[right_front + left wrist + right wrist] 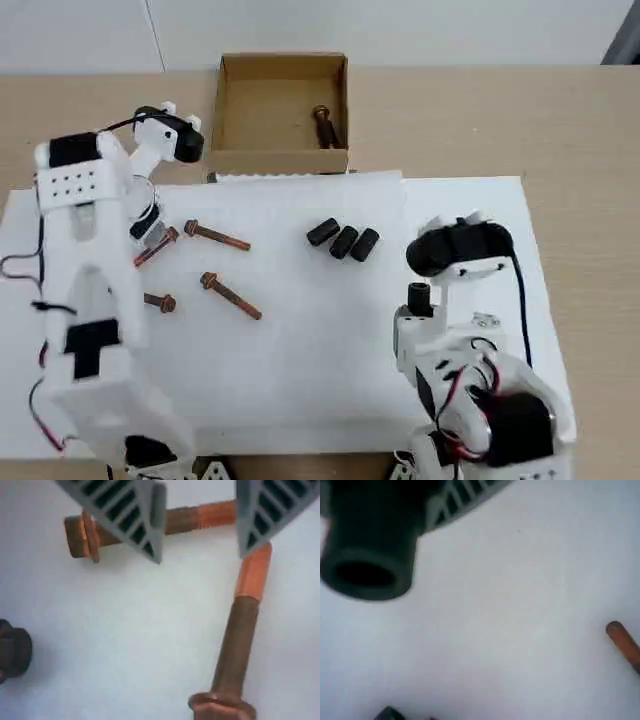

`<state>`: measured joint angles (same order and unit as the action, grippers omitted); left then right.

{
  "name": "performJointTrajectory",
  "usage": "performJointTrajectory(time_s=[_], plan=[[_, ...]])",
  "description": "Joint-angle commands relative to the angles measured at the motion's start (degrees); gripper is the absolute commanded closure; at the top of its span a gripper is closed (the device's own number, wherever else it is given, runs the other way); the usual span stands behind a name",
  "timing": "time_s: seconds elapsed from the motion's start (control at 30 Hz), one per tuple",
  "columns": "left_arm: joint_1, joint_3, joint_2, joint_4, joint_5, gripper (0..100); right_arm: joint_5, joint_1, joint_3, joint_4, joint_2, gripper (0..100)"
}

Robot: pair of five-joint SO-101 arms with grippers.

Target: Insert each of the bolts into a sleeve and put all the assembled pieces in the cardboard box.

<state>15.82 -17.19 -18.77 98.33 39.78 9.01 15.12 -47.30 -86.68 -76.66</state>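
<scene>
On the white sheet, at left: four bolts, loose; left gripper above one bolt's shank, fingers apart. Centre: three sleeves side by side. Nearby: right gripper clamped on a fourth sleeve, upright. Beyond the sheet: cardboard box, one assembled piece inside.

Bolts left on sheet, three sleeves centre, cardboard box behind, perhaps one assembled piece inside.

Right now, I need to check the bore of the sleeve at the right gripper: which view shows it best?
The right wrist view: the sleeve is close up, its open end toward the camera. The high view shows it small and upright at the right gripper. The left wrist view looks at bolts.
</scene>
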Motion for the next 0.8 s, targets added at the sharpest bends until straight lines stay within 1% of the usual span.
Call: performJointTrajectory(time_s=[0.0, 0.77], plan=[[-0.18, -6.81, -4.13, 1.93, 0.79, 90, -0.79, 0.4, 0.26, 2.24, -0.48, 99.5], [-0.62, -24.04, -27.25, 1.76, 3.08, 90, -0.79, 0.4, 0.26, 2.24, -0.13, 99.5]])
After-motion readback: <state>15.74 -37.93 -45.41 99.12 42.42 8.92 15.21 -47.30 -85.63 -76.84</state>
